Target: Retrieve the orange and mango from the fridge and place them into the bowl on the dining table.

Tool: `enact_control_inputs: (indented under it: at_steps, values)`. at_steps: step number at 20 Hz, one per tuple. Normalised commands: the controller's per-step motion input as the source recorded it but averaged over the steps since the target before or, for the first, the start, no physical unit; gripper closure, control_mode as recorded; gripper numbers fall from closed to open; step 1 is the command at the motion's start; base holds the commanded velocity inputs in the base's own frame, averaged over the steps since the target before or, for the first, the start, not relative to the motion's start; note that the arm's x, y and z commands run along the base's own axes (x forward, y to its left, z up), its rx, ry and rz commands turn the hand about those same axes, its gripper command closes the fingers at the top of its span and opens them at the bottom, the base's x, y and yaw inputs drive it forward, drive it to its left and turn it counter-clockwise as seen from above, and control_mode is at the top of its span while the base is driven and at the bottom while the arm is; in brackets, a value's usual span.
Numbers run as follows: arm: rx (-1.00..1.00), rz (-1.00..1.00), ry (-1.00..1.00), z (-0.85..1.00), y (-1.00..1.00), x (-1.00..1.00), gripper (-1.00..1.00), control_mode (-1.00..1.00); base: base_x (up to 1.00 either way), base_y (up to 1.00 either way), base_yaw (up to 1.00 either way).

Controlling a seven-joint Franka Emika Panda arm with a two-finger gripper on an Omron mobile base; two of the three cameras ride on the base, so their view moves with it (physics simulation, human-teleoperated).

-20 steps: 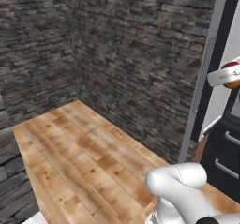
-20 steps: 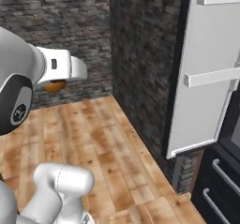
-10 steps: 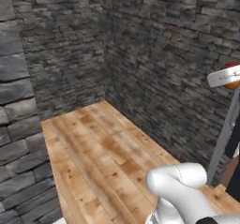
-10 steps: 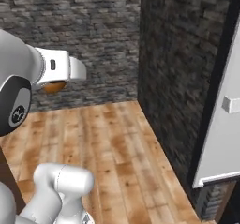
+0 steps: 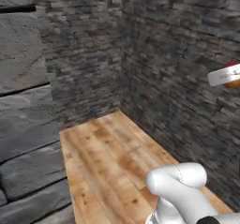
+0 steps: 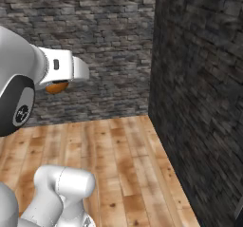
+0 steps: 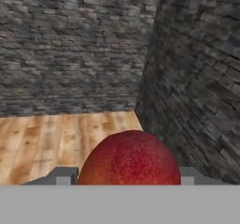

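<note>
The hand (image 7: 126, 183) is closed about a rounded fruit with a deep red and orange blush, the mango (image 7: 130, 160) by its colouring. In the hand view the fruit sits between the two grey finger tips (image 7: 63, 176) and bulges up over them. From the right base camera an orange-brown sliver of the mango (image 6: 57, 87) peeps from under the white wrist, and from the left base camera a red-orange bit of it (image 5: 231, 76) shows at the right edge, carried high above the floor.

What has changed over the last second is the whole outlook. A second ago the fridge's pale door with its grey bar handles stood at the right of both base views; half a second ago only a strip of it was left; now it is gone, and both base cameras face a corner of dark rough stone wall (image 6: 199, 88) over a warm wooden plank floor (image 5: 108, 157). The whole picture has slid sideways, so the base is turning away from the fridge, while the hand has kept its grip and its place against the base.

That reads as the carrying stage: one fruit is out of the fridge and on its way. Neither the marble dining bench nor the red bowl is ahead yet, so I judge more turning or driving is needed before any placing. Where the orange lies cannot be told from here.
</note>
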Motion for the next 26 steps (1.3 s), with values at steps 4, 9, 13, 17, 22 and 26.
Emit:
enact_control_inputs:
  at_steps: [4,9,13,17,22,26]
  values:
    - [0.0,0.0,0.0,0.0,0.0,0.0,1.0,1.0,1.0,0.33,0.04]
    - [0.0,0.0,0.0,0.0,0.0,0.0,1.0,1.0,1.0,0.21,0.3]
    - [0.0,0.0,0.0,0.0,0.0,0.0,1.0,1.0,0.87,0.13,0.64]
    - [0.0,0.0,0.0,0.0,0.0,0.0,1.0,1.0,0.73,0.02,0.75]
    - [0.0,0.0,0.0,0.0,0.0,0.0,1.0,1.0,0.74,0.0,0.8]
    - [0.0,0.0,0.0,0.0,0.0,0.0,1.0,1.0,0.78,0.0,0.77]
